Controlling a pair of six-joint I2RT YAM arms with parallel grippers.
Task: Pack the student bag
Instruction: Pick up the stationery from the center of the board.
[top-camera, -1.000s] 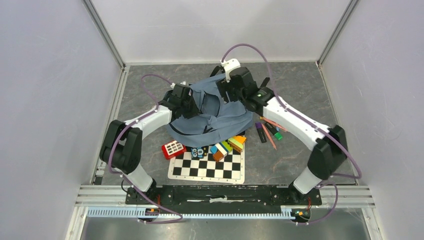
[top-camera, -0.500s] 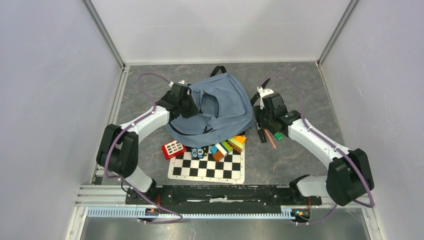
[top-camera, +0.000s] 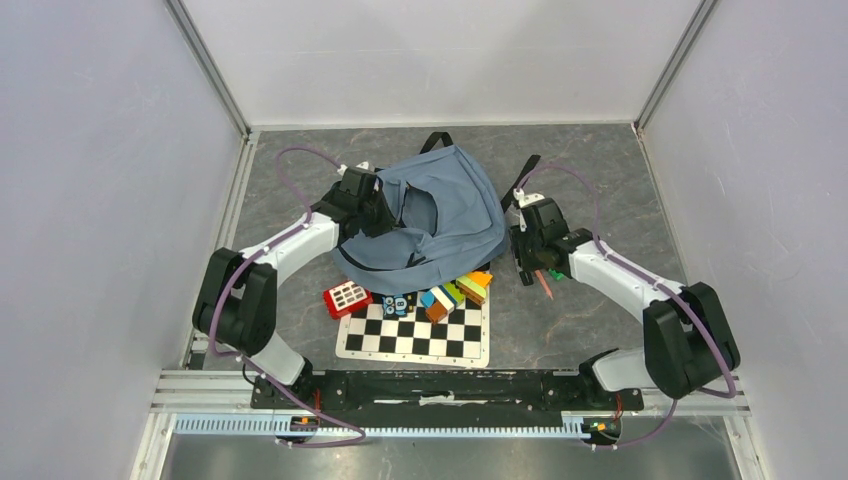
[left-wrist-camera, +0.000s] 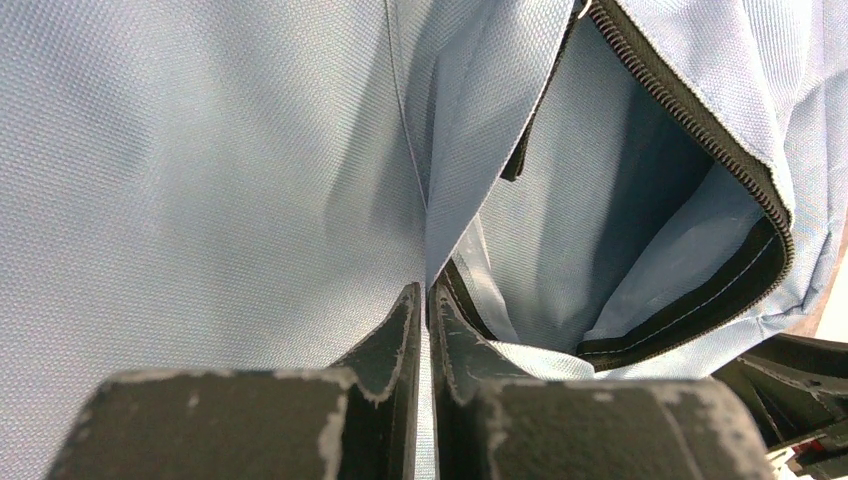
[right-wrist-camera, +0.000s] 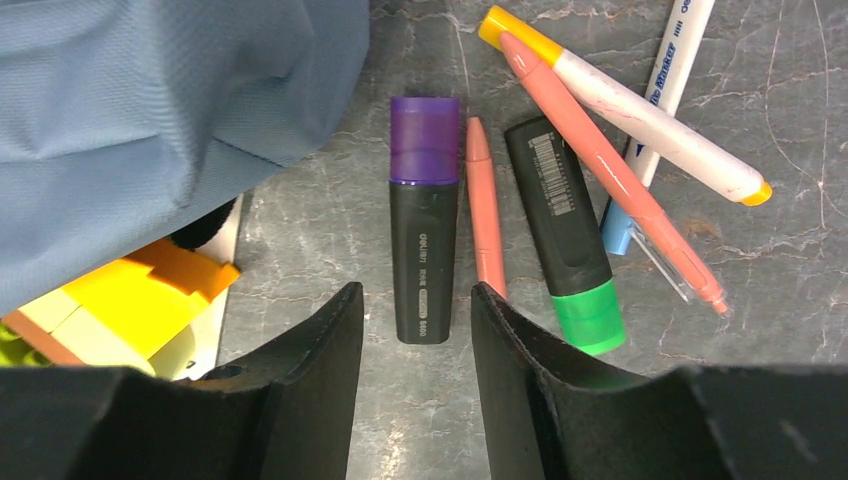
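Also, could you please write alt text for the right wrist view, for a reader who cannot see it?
The open right hand hovers above a black highlighter with a purple cap on a grey marbled table. Beside it lie a salmon crayon, a green-capped black highlighter and other pens; a dusty-blue fabric backpack overlaps yellow plastic blocks at the left.

Student bag (top-camera: 440, 215) reads dusty blue, with black zipper trim and a paler blue lining. My left tool (left-wrist-camera: 427, 297) is black, scuffed grey at the edges; my right tool (right-wrist-camera: 417, 300) is plain black. The bench (top-camera: 600, 160) is grey marble with pale veins. The purple-capped highlighter (right-wrist-camera: 424, 220) has a black body, and so does the green-capped highlighter (right-wrist-camera: 566, 235). The crayon (right-wrist-camera: 486, 205) is salmon. The marker (right-wrist-camera: 640, 115) is white, tipped yellow. The chessboard (top-camera: 415, 335) has black-and-white checks. The blocks (top-camera: 455, 292) are orange, yellow, green and blue. The keypad (top-camera: 347, 298) is red with white keys.
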